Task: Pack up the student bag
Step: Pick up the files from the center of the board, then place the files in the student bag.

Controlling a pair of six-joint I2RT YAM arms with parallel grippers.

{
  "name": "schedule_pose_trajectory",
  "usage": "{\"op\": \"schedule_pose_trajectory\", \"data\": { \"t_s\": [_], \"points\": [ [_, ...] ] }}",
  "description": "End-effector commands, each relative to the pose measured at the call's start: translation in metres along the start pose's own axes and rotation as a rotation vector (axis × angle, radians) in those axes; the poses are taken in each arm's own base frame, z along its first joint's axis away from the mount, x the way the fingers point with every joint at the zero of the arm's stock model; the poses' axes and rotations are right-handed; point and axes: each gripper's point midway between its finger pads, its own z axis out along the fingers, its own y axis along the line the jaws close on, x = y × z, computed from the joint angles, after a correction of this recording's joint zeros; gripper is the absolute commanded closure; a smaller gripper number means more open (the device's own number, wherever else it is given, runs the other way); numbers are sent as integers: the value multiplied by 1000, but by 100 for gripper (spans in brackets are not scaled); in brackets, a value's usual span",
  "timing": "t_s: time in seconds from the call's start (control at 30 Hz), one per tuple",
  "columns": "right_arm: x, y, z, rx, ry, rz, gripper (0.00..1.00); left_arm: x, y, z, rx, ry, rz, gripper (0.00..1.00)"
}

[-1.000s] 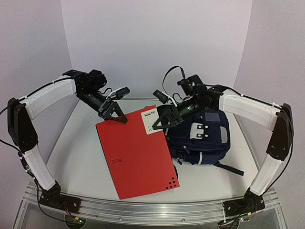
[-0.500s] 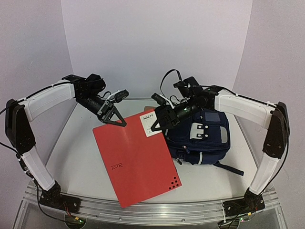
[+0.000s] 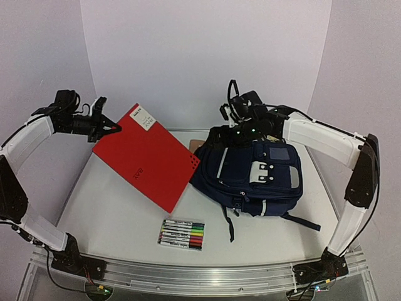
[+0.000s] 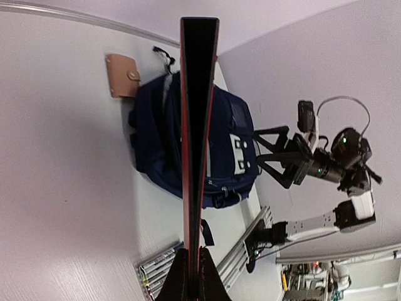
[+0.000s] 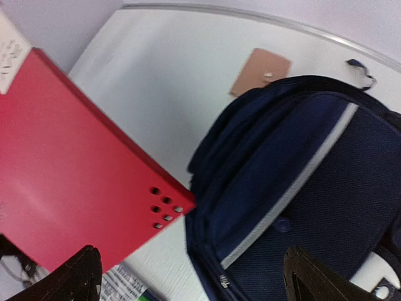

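Navy student bag (image 3: 263,179) lying right of centre on table (image 3: 106,213), right gripper (image 3: 229,135) spread wide and empty above its far-left edge, left gripper (image 3: 113,130) clamped on tilted red folder (image 3: 147,163), folder's punched corner just beside bag, marker pack (image 3: 182,234) near front edge

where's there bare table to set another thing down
Best: the near-left table, from the marker pack out to the left edge, nearer than the raised red folder. A smaller strip lies in front of the student bag, between its dangling straps. Crowded: behind the bag, by the tan card holder.
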Motion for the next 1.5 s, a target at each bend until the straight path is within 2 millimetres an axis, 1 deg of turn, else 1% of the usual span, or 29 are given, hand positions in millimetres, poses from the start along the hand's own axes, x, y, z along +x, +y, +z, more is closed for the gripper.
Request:
{"op": "schedule_pose_trajectory", "data": {
  "t_s": [0.0,0.07,0.13,0.27,0.47,0.53,0.67,0.8,0.87,0.93,0.97,1.03,1.1,1.13,1.17,1.2,1.27,1.33,1.4,1.47],
  "points": [
    [-16,-37,8,354,-136,83,4,-43,16,-58,1,-260,-89,100],
    [-12,-39,18,419,-137,77,5,-49,30,-72,-8,-325,-129,100],
    [-8,-34,31,465,-131,53,5,-51,42,-81,-10,-370,-164,100],
    [1,-31,58,528,-101,20,4,-46,55,-84,-30,-395,-186,100],
    [17,-19,94,528,-46,-39,2,-36,61,-84,-72,-384,-176,100],
    [26,-26,106,562,-26,-44,2,-33,63,-83,-77,-378,-179,100],
    [51,-51,123,699,29,-76,2,-29,64,-83,-84,-376,-176,100],
    [64,-57,136,720,59,-93,2,-25,64,-83,-99,-369,-170,100],
    [66,-59,143,728,63,-98,4,-23,64,-83,-107,-368,-166,100],
    [67,-57,150,711,71,-91,8,-21,63,-84,-114,-369,-165,100],
    [68,-56,152,702,74,-85,12,-20,63,-84,-117,-368,-162,100],
    [69,-56,156,701,74,-81,26,-18,64,-85,-128,-368,-163,100],
    [72,-63,159,717,81,-76,42,-16,63,-85,-130,-366,-164,100],
    [74,-66,160,721,86,-73,52,-15,63,-85,-129,-366,-162,100],
    [76,-69,160,723,93,-68,66,-15,61,-85,-126,-365,-161,100],
    [77,-69,160,711,102,-60,77,-14,61,-85,-125,-364,-162,100],
    [75,-64,157,681,103,-42,94,-13,58,-86,-120,-363,-159,100],
    [66,-55,150,633,86,-22,100,-11,53,-87,-108,-364,-154,100],
    [53,-41,141,562,63,1,100,-9,48,-86,-80,-363,-159,100],
    [35,-25,125,480,24,30,100,-7,40,-87,-44,-363,-163,100]
  ]
}}
